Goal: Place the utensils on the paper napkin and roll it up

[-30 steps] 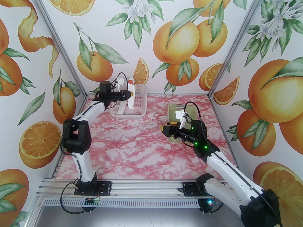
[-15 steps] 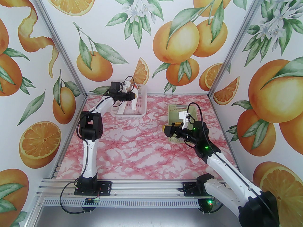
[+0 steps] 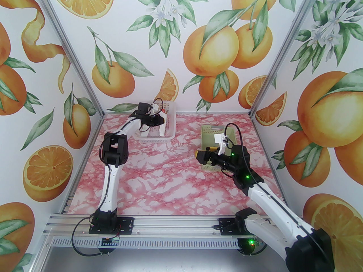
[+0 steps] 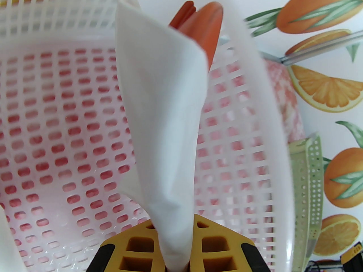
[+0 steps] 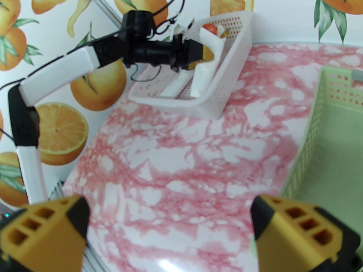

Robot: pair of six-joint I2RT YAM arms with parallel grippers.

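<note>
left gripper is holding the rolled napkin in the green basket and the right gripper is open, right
Wrong basket: the left gripper holds the rolled napkin in the white basket, as the left wrist view shows. The right gripper is open.

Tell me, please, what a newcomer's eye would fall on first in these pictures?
Most striking is the white napkin roll with red-orange utensil tips poking out, pinched in the left fingers over the white mesh basket at the table's far left. Next come the right fingers, spread wide and empty above the pink marbled table beside a green basket. Bright orange-fruit wallpaper surrounds it all.
</note>
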